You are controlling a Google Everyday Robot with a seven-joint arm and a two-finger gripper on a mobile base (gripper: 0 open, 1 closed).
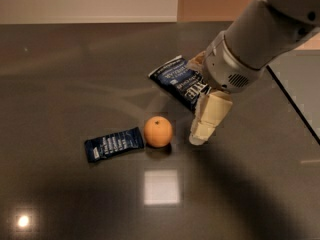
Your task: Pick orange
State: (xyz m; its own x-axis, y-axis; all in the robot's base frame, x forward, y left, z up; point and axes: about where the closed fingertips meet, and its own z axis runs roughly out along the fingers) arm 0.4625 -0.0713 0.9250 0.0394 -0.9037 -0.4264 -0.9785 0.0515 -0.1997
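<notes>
The orange (158, 131) is a small round fruit with a dark stem dimple, resting on the dark glossy table (75, 84). Its left side touches the end of a dark blue snack bar (114, 144). My gripper (201, 133) hangs from the grey arm (260, 34) that reaches in from the upper right. Its cream tip is just right of the orange, a small gap away, well above the table. It holds nothing that I can see.
A dark blue chip bag (179, 81) lies behind the orange, partly covered by the arm's wrist. The table's right edge (295, 109) runs diagonally at the right. Bright light reflections (161, 186) sit on the tabletop in front of the orange.
</notes>
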